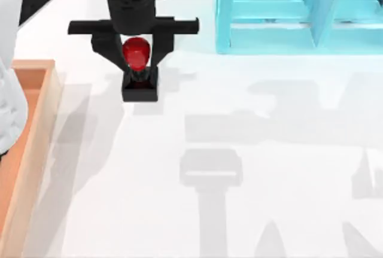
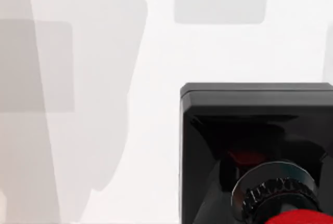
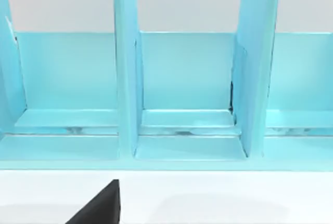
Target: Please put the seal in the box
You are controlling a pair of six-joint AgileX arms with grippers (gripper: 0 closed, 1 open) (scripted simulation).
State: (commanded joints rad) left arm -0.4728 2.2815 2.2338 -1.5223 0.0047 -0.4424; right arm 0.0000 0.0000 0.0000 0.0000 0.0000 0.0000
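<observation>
— Wooden box (image 1: 37, 114) lies along the counter's (image 1: 251, 150) left edge; a cyan shelf frame (image 1: 299, 12) stands at the far right.

— And the seal (image 1: 139, 69)?

— Near the far edge, just right of the box, outside it. The left gripper (image 1: 136, 54) straddles its red knob, jaws at either side, closed on it.

— Risk?

— Probably a loose hold: the glossy knob could slip during the lift, or the base catch the rim.

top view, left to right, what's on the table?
box → seal, with the left gripper around its red knob → blue shelf frame
</observation>
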